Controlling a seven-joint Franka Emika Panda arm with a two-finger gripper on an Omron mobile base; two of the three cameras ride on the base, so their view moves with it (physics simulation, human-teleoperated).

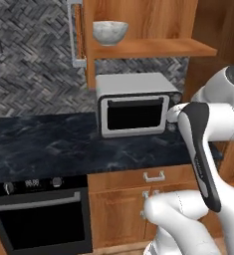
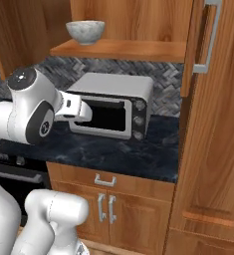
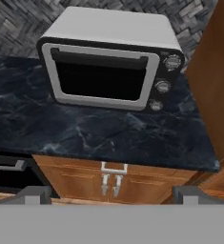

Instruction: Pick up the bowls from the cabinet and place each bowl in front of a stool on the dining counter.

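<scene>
Grey and white like stone, one bowl (image 1: 110, 32) sits up high on the open shelf of the brown wooden cabinet (image 1: 153, 48), close to its left end. Nothing is touching it. The other bowl, the dark wooden one, I cannot find, so I cannot tell where it is. Under the shelf a silver toaster oven (image 1: 133, 103) stands on a black stone counter (image 1: 44, 144) with white lines in it, and a black oven (image 1: 39, 214) sits lower down on the left. The robot's white arm (image 1: 203, 149) is bent in front of the toaster oven, well below the shelf. In the hand view the two dark tips of the gripper (image 3: 111, 194) stand far apart at the bottom corners, with nothing between them, so the pincer is wide open and holding nothing. It is looking down at the toaster oven and the counter, not at the bowl. I think the job has hardly begun. No bowl has been picked up yet, and I see no stools here. What is left seems to be almost all of it: reach up to the shelf, take the stone bowl, carry it over to a stool, set it down, and then do the same with the second bowl.
</scene>
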